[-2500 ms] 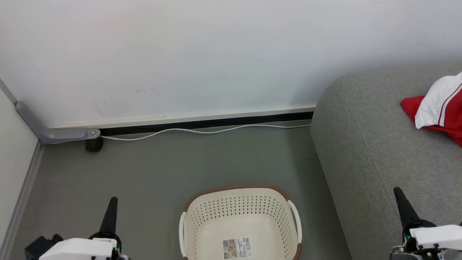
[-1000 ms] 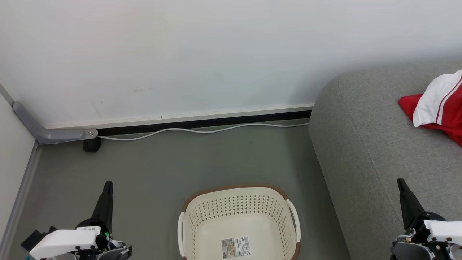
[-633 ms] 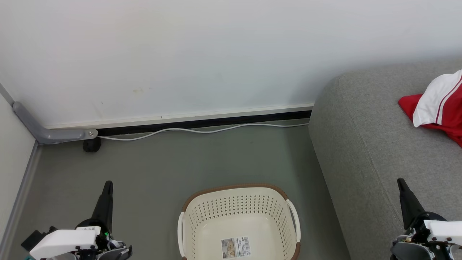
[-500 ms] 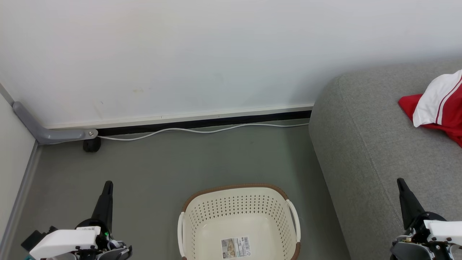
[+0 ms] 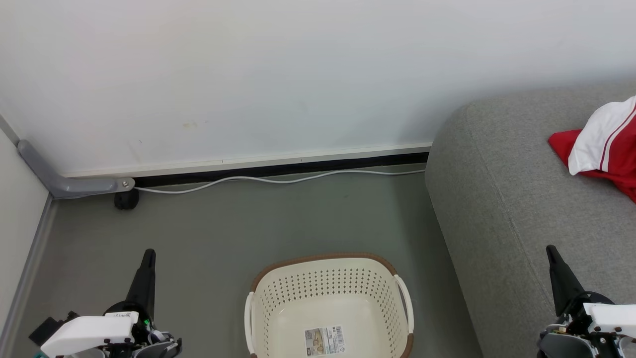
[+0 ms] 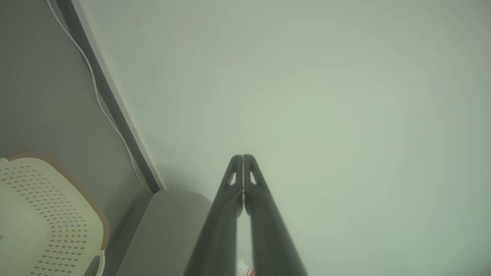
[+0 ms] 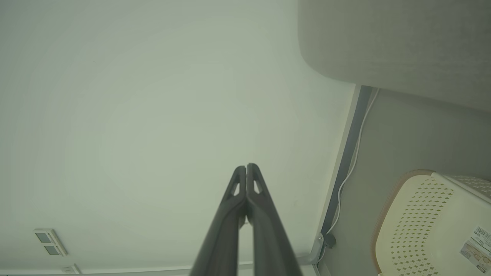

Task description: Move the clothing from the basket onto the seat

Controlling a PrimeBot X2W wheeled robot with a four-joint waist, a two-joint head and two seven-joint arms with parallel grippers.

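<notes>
The red and white clothing [image 5: 603, 146] lies on the grey seat [image 5: 516, 199] at the right edge of the head view. On the floor near the bottom middle stands the cream basket [image 5: 328, 293] with a brown rim, holding nothing but a paper label [image 5: 325, 340]. My left gripper [image 5: 148, 254] is shut and hangs at the lower left, apart from the basket. My right gripper [image 5: 550, 249] is shut at the lower right, over the seat's front. In the wrist views the left gripper [image 6: 243, 156] and the right gripper [image 7: 246, 165] point at the wall with fingers pressed together, and the basket [image 6: 42, 214] [image 7: 433, 222] sits at a lower corner.
A white wall [image 5: 298, 74] runs behind, with a white cable [image 5: 278, 180] along its base. A grey bracket [image 5: 69, 185] with a black caster [image 5: 125, 199] stands at the left corner. Grey floor [image 5: 248, 223] lies between wall and basket.
Since 2.5 s ago the head camera shifted slightly and both grippers settled a little. Nothing has moved over the last second.
</notes>
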